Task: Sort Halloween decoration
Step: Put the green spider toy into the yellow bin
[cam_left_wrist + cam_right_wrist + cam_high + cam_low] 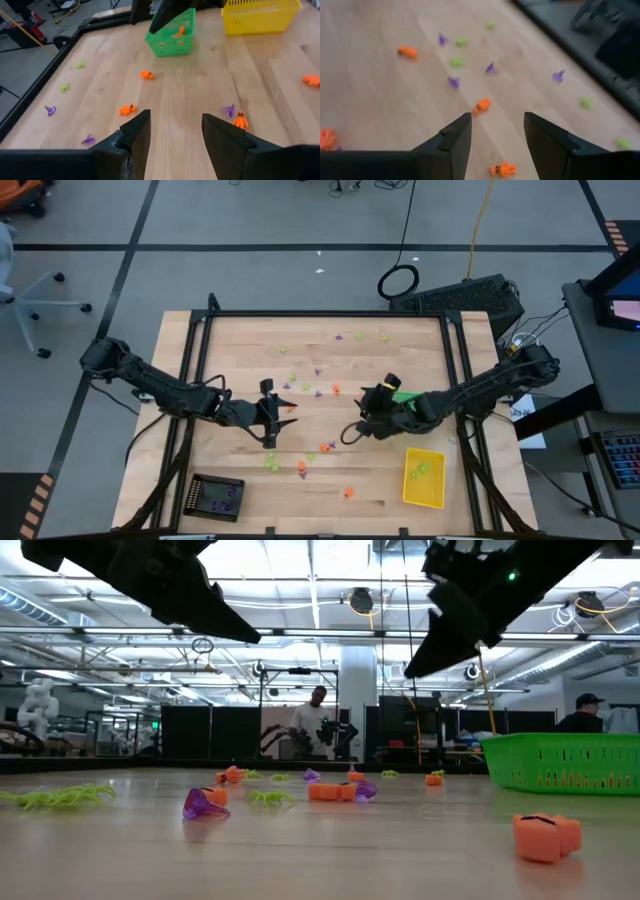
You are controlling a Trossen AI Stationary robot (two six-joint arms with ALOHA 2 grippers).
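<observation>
**Both grippers hang open over a table strewn with trinkets**

The left gripper [172, 145] hangs above the middle of the wooden table [240, 340], its two dark fingers [136, 136] spread apart with nothing between them. Ahead of its jaws lie an orange trinket [127, 109] just off one finger and, off the other, a purple trinket [229, 110] touching or nearly touching a small orange figure [240, 120]. Farther out in front stands the green tray [171, 35] with an orange piece inside, and beside it the yellow tray [260, 15].

The right gripper [495, 145] is also released, jaws apart and empty, held above the tabletop. Right ahead of the gap between its fingers lies an orange trinket [481, 106]; another orange one [503, 169] sits close under the gap. Beyond them purple pieces [453, 82] and lime green pieces [456, 62] are scattered.

The Halloween decoration [318, 392] is mostly still loose on the wood, spread between and around both grippers. A few lime green pieces rest in the yellow tray, and the black tray [217, 497] sits at the near edge on the left arm's side.

People [312, 720] stand in the room beyond the table.
</observation>
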